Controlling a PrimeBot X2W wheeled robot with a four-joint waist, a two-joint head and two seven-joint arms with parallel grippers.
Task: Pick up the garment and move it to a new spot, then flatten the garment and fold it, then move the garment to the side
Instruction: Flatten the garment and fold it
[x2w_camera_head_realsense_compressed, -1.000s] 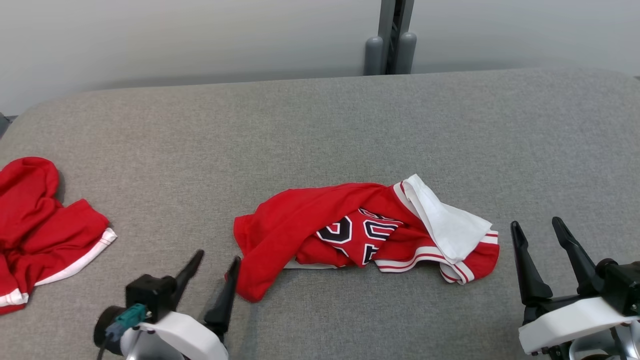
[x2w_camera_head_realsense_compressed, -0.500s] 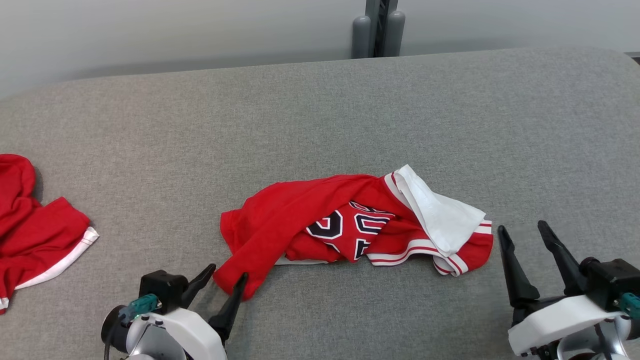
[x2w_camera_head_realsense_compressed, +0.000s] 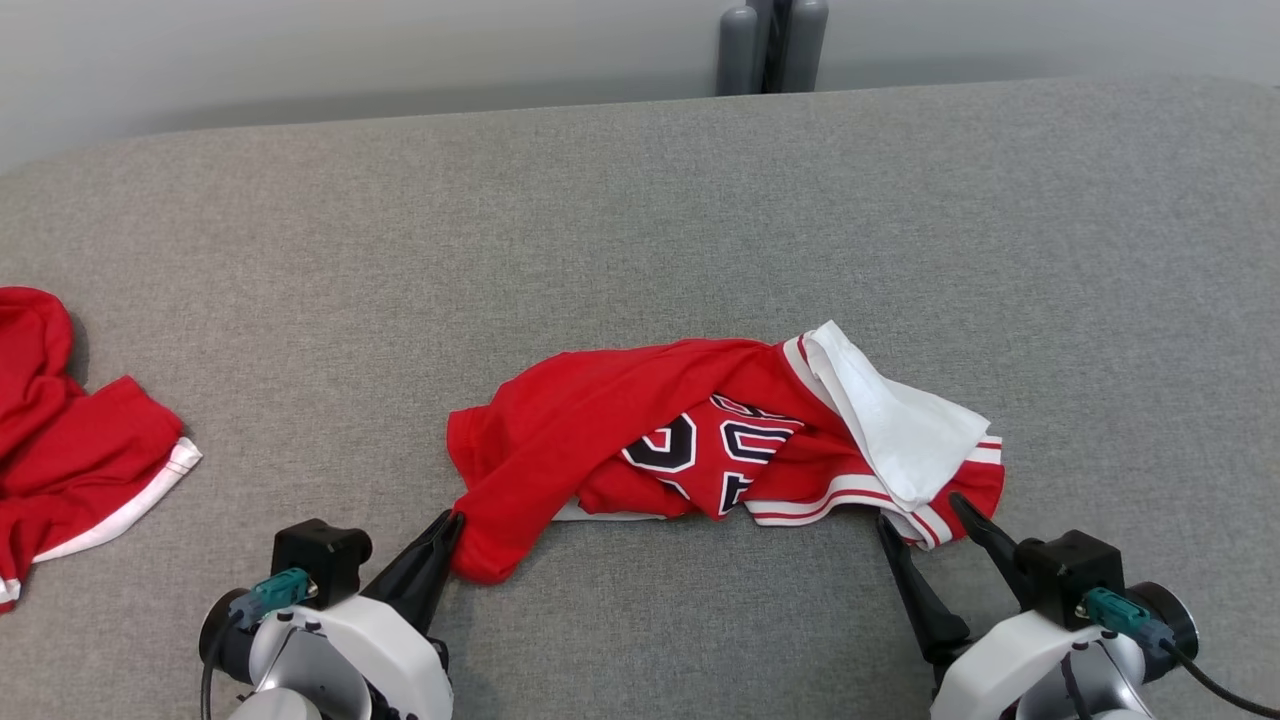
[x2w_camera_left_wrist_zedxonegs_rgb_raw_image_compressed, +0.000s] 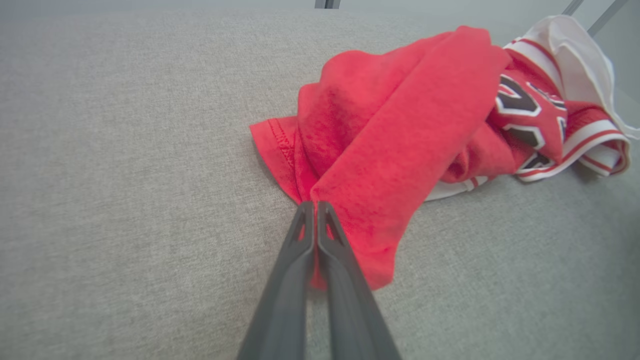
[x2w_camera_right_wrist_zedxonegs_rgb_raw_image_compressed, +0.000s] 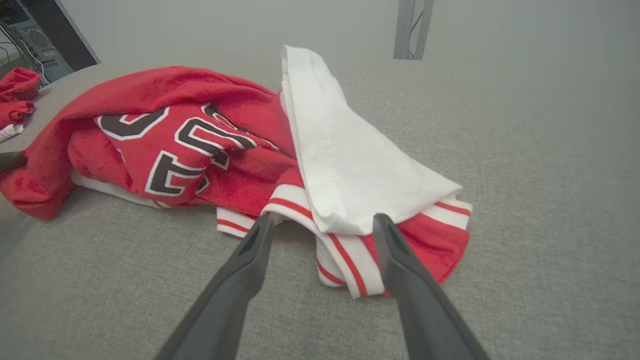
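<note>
Pinching garment (x2w_camera_head_realsense_compressed: 600, 430) corner, left hand (x2w_camera_left_wrist_zedxonegs_rgb_raw_image_compressed: 311, 205) closed, right hand (x2w_camera_right_wrist_zedxonegs_rgb_raw_image_compressed: 322, 218) agape (straddling striped hem (x2w_camera_right_wrist_zedxonegs_rgb_raw_image_compressed: 350, 262))

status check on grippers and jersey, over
Left gripper shut on jersey corner. Right gripper open, straddling its striped hem. Second red garment lies far left, apart.

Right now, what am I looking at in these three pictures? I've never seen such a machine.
It is a two-armed robot at a grey padded surface. The wide picture comes from a camera on its head. The other two come from cameras on each wrist, looking along the dark fingers. A crumpled red jersey lies in the middle, another red garment at the left. The left gripper is shut on the jersey's corner. The right gripper is open, straddling the striped hem.
</note>
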